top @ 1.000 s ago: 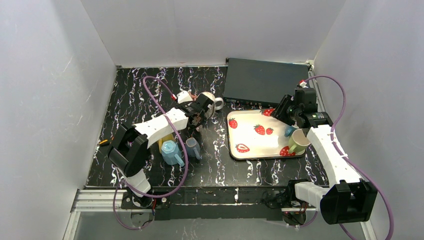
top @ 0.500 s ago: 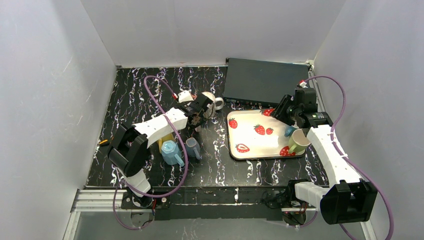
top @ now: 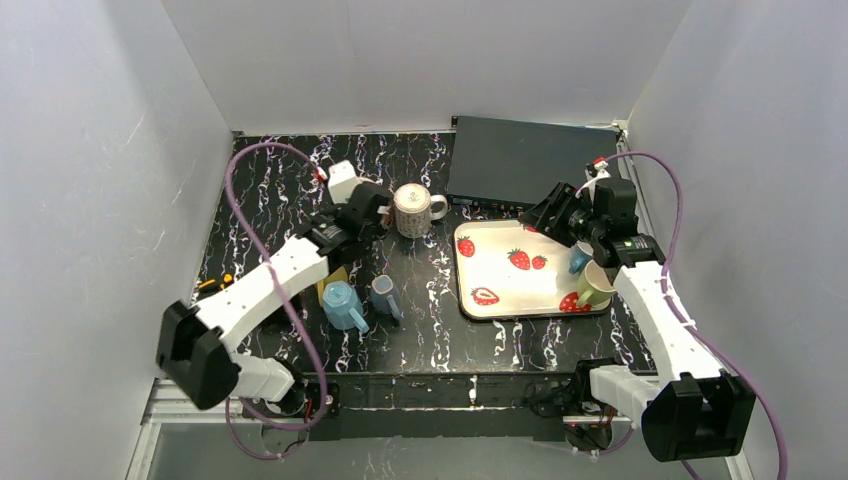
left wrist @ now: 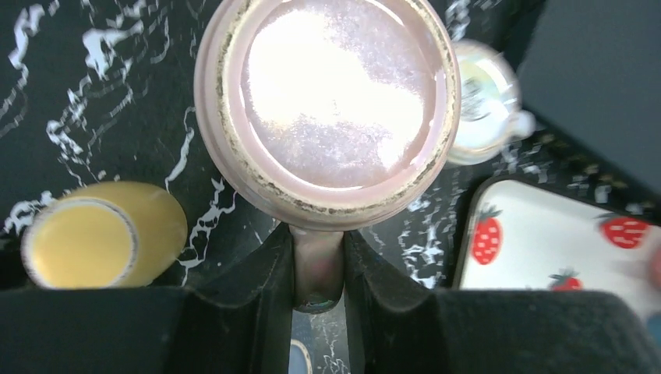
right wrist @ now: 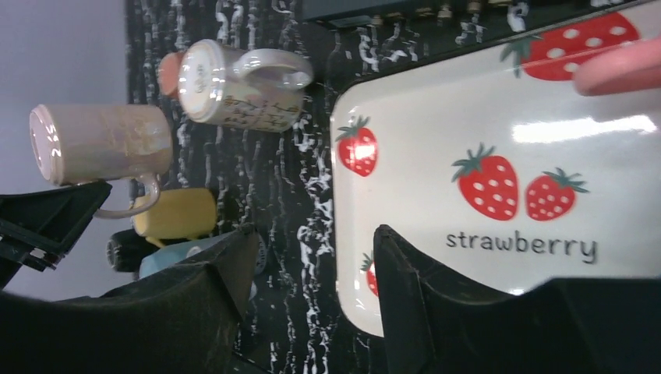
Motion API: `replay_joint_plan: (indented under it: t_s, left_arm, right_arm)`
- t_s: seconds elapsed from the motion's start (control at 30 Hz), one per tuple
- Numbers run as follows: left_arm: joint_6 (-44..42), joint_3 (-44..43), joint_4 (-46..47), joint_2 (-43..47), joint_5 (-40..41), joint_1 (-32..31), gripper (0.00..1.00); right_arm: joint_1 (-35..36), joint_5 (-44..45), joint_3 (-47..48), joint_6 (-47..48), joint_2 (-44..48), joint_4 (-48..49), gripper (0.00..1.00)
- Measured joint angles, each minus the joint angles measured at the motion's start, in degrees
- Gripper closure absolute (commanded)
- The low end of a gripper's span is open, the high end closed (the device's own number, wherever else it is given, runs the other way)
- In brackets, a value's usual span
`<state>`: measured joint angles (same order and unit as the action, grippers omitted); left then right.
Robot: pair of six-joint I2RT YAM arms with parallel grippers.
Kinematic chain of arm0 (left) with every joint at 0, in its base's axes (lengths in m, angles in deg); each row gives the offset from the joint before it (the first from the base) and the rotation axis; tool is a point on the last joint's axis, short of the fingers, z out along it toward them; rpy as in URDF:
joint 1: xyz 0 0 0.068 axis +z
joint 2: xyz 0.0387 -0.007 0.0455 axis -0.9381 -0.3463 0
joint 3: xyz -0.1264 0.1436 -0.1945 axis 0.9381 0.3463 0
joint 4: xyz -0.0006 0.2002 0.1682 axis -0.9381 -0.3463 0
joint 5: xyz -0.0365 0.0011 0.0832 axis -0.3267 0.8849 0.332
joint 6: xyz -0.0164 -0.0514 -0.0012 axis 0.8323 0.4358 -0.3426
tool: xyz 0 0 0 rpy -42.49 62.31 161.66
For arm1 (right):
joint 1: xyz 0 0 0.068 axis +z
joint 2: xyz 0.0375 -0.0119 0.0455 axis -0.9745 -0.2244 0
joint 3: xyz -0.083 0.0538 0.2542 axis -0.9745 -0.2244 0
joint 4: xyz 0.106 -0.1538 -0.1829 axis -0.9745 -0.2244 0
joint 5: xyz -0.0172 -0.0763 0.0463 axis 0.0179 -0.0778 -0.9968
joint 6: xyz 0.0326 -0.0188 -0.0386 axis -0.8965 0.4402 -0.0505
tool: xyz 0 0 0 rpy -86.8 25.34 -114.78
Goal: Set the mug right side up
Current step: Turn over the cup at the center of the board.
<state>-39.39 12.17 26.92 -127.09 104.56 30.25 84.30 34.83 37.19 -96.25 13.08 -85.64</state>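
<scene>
- The left gripper is clamped on the handle of the pinkish mug.
- The mug is held aloft, base up, left of the strawberry tray.
- The right gripper hangs by the tray's far edge, fingers apart and empty.
- A patterned white mug stands inverted just left of the tray.

White mug, yellow cup near l. claw; far-left tbl open.

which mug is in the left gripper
The plain pinkish mug, pinched by its handle; the white patterned mug beside it stands free.
</scene>
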Motion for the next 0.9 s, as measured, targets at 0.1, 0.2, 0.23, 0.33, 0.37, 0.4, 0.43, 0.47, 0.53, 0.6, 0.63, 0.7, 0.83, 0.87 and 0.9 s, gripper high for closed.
replay_joint_plan:
  t_s: [0.1,0.2,0.23,0.33,0.37,0.4,0.43,0.47,0.53,0.6,0.63,0.7,0.83,0.87,0.9]
  left_arm:
    - [-3.7,0.0,1.4,6.7,-0.3,0.2,1.0]
    - [-8.9,-1.0,2.9,10.8,-3.8,0.5,1.0]
    - [-10.8,-2.3,2.8,11.1,-6.0,0.7,1.0]
    - [-15.6,-8.6,2.4,9.5,-14.4,0.9,1.0]
    - [-16.6,-10.7,2.6,8.8,-17.4,0.9,1.0]
    - [-17.4,-12.2,2.9,8.3,-19.8,0.9,1.0]
    - [-18.0,-13.9,3.2,7.8,-22.9,0.9,1.0]
    - [-18.4,-15.1,3.8,7.6,-25.7,0.9,1.0]
    - [-18.6,-17.2,4.7,7.1,-31.5,0.9,1.0]
    - [-18.3,-19.2,5.3,6.6,-36.4,0.9,1.0]
    - [-18.1,-20.2,5.5,6.1,-38.5,0.9,1.0]
    - [-17.0,-21.9,6.5,5.3,-42.4,0.9,1.0]
    - [-13.5,-23.5,9.3,4.5,-48.3,1.2,1.0]
    - [-12.6,-23.8,10.0,4.4,-49.4,1.3,1.0]
    - [-11.6,-24.1,10.6,4.3,-50.6,1.4,1.0]
  right_arm:
    - [0.5,-3.8,-1.8,-2.2,1.7,5.2,0.29]
    - [1.9,-7.2,-3.4,-5.9,2.5,12.6,0.27]
    - [3.0,-8.0,-3.9,-7.7,2.6,15.4,0.27]
    - [7.5,-8.3,-5.9,-12.9,2.8,24.3,0.23]
    - [9.9,-7.8,-6.6,-14.7,2.9,27.6,0.22]
    - [12.4,-7.2,-7.2,-16.4,2.8,30.9,0.21]
    - [14.8,-6.4,-7.5,-17.9,2.8,33.7,0.21]
    - [17.2,-5.4,-7.7,-19.2,2.8,36.9,0.2]
    - [22.2,-3.0,-8.2,-21.5,2.8,43.1,0.18]
    - [26.5,-0.1,-9.2,-23.2,3.0,49.3,0.16]
    - [28.2,1.6,-10.0,-23.8,3.3,51.9,0.15]
    - [30.8,5.0,-11.9,-25.0,4.1,56.6,0.14]
    - [33.8,10.1,-14.9,-26.8,4.7,64.1,0.13]
    - [34.2,11.1,-15.3,-27.2,4.6,65.7,0.13]
    - [34.6,11.8,-15.5,-27.5,4.6,67.1,0.13]
